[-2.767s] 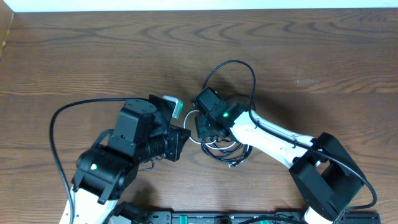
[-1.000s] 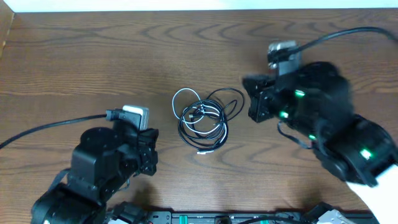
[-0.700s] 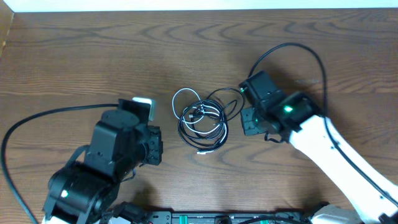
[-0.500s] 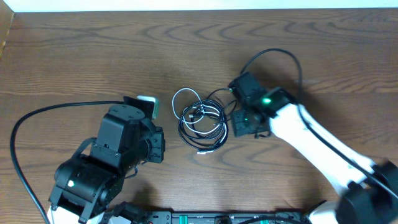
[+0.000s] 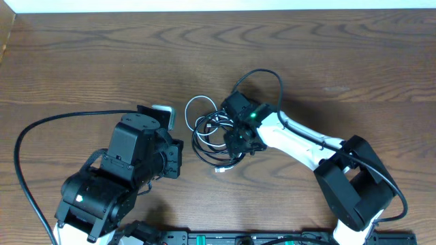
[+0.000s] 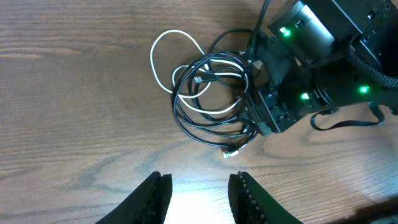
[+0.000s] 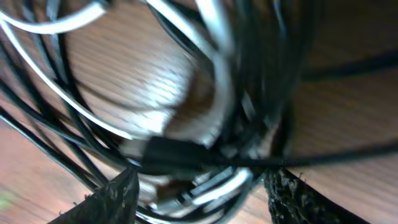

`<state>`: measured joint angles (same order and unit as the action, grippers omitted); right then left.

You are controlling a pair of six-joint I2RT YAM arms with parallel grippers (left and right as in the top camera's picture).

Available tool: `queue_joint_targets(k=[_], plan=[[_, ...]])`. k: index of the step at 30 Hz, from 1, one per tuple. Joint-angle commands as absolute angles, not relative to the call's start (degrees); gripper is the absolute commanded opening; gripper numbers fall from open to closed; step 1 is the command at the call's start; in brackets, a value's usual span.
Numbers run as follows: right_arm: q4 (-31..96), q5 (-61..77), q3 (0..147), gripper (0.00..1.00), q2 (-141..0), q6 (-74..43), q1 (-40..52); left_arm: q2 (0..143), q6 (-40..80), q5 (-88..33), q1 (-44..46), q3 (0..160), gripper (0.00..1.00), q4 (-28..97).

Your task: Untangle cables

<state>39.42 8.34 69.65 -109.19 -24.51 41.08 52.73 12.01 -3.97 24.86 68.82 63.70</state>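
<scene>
Right gripper (image 5: 240, 138) has swept in from the right of the tangle and is now planted over its right-hand edge, while the left gripper (image 5: 174, 159) has barely budged and hangs just off the tangle's left side. The cables (image 5: 212, 135) lie in one loose knot on the table (image 5: 340, 54): black loops stacked together, the white cable (image 6: 171, 57) threading through them and throwing one loop out on the far left of the tangle, and a small plug end (image 6: 231, 151) poking out of its near edge. From the right wrist the fingers (image 7: 118, 193) are spread wide and several black strands plus the white one run between them, blurred, so nothing is pinched yet. That looks like too big a bite. Closing here would likely clamp the whole bundle and drag it as a lump, so I'd want the jaws shifted to the outer rim of the tangle, over a single strand, before closing, then a slow pull away from the tangle. Left jaws stand apart and empty; they seem best used pinning or taking that free white loop on the opposite side of the tangle
</scene>
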Motion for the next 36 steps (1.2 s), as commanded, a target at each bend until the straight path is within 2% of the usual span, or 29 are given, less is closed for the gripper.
queue_joint_targets(k=[1, 11, 12, 14, 16, 19, 25, 26, 27, 28, 30, 33, 36], plan=[[36.91, 9.19, 69.52, 0.59, -109.71, -24.18, 41.45, 52.73, 11.92, -4.05, 25.06, 68.51, 0.36, 63.86], [33.89, 8.97, 69.52, 0.36, -115.57, -27.81, 42.00, 52.73, 12.78, -4.71, 25.06, 68.51, 0.36, 64.01], [34.02, 8.97, 69.52, 0.30, -115.74, -27.81, 41.95, 52.73, 12.78, -4.95, 25.06, 68.51, 0.36, 64.05], [34.09, 8.99, 69.54, 0.01, -115.83, -27.81, 41.93, 52.73, 12.78, -5.37, 25.06, 68.51, 0.37, 64.20], [34.89, 8.99, 69.87, 0.01, -115.33, -27.79, 41.80, 52.73, 12.78, -5.34, 25.06, 68.51, 0.37, 64.27], [43.11, 8.91, 73.93, 0.01, -111.66, -26.74, 39.62, 52.73, 12.75, -5.34, 25.06, 68.51, 0.37, 64.25], [54.15, 9.54, 84.12, 0.01, -100.66, -17.65, 36.16, 52.90, 12.75, -8.03, 25.06, 68.51, 0.37, 64.18], [54.98, 9.58, 85.78, 0.01, -98.59, -15.73, 36.14, 53.12, 12.73, -9.28, 25.06, 68.51, 0.35, 64.18], [55.53, 9.54, 88.84, 0.01, -94.41, -12.36, 36.16, 53.87, 12.67, -11.94, 25.10, 68.47, 0.25, 63.99], [55.40, 9.41, 90.04, 0.01, -92.49, -11.07, 36.21, 54.43, 12.21, -13.58, 25.10, 68.47, 0.22, 63.77], [54.98, 9.19, 91.79, 0.01, -89.06, -10.15, 36.21, 55.83, 9.21, -17.93, 25.10, 68.47, 0.20, 62.85], [54.39, 8.97, 92.90, 0.01, -84.49, -10.17, 36.21, 58.13, 4.38, -24.77, 25.10, 68.47, 0.20, 60.75], [55.29, 8.99, 92.90, 0.01, -82.08, -10.20, 36.21, 60.60, 2.57, -27.75, 25.10, 68.47, 0.33, 58.06]])
